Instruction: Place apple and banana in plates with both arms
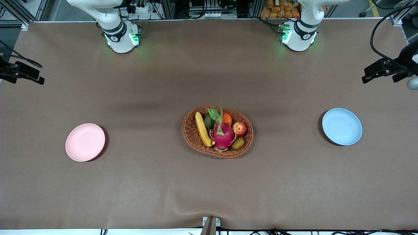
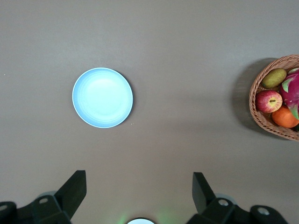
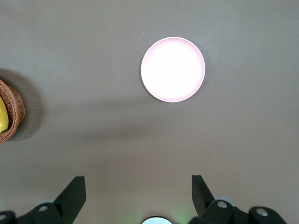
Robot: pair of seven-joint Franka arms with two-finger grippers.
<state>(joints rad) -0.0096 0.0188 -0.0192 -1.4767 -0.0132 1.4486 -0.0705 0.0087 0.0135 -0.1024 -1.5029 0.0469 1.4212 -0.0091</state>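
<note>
The red apple (image 1: 239, 128) (image 2: 268, 101) and the yellow banana (image 1: 203, 129) (image 3: 3, 116) lie in a woven basket (image 1: 187, 132) at mid-table. An empty pink plate (image 1: 85, 142) (image 3: 173, 69) sits toward the right arm's end. An empty blue plate (image 1: 342, 126) (image 2: 102, 97) sits toward the left arm's end. My left gripper (image 2: 139, 179) hangs open high over bare table, looking down on the blue plate. My right gripper (image 3: 138, 179) hangs open the same way above the pink plate's area. Both hands are at the edges of the front view.
The basket also holds a magenta dragon fruit (image 1: 222, 132), an orange fruit (image 1: 227, 118), a dark green fruit (image 1: 209, 122) and a brownish kiwi-like fruit (image 1: 238, 143). My black grippers (image 1: 385, 70) (image 1: 19, 73) stick in over both table ends.
</note>
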